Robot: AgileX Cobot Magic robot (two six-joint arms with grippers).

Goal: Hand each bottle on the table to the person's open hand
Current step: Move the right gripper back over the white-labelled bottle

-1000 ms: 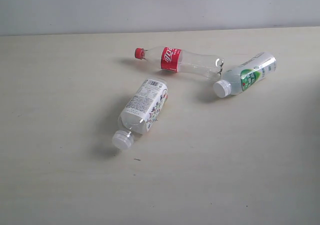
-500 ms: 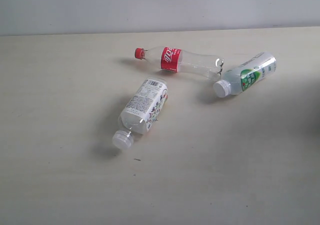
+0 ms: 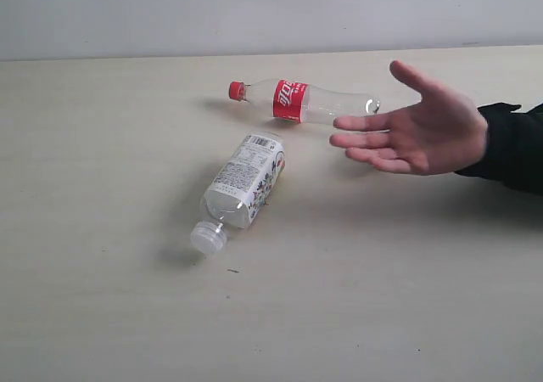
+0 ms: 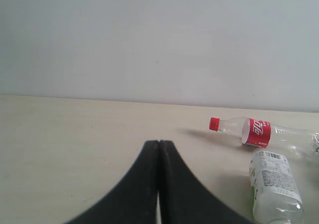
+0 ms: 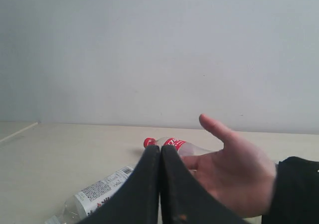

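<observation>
the left gripper [image 4: 159,148] is closed, its two black fingers pressed flat against each other with nothing between them. ahead of it and off to one side, well apart from the tips, the slim clear bottle [image 4: 259,133] with red cap and red label lies on its side on the table [image 4: 75,134], its length running across the gripper's line. nearer to this gripper on that same side lies the white-labelled bottle [image 4: 273,184], also flat, with its neck end toward the gripper and its base toward the slim clear bottle. the exterior view shows the two bottles near each other with a small gap between them.

the right gripper [image 5: 160,152] is closed too, fingers together and empty. just ahead of it and a little to one side, a person's hand [image 5: 234,176] is held open, palm showing, thumb raised, with a black sleeve [image 5: 296,189] at the wrist. the slim clear bottle lies beyond this gripper's tips, farther off than the hand. the white-labelled bottle lies ahead on the side away from the hand. in the exterior view the hand's fingertips overlap the base end of the slim clear bottle; whether they touch it cannot be told.
</observation>
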